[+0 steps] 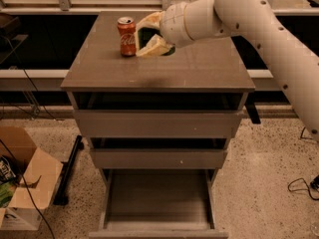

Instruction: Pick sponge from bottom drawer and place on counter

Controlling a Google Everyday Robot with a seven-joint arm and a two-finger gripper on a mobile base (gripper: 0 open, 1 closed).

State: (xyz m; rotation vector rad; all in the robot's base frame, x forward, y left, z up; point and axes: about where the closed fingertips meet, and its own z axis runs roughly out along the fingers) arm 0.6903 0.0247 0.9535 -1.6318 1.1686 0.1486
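Hovering well above the counter (199, 71), the gripper (141, 39) sits just right of the can (126, 36), close but apart. Tan fingers (155, 48) are part closed on the sponge (148, 36), a dark green pad pinched between them. The lower finger does not touch the top. White arm (269, 39) comes in from the upper right. Bottom drawer (157, 195) is pulled out, grey floor showing. The two drawers above are nearly shut. Cardboard box (25, 183) on the floor at left.
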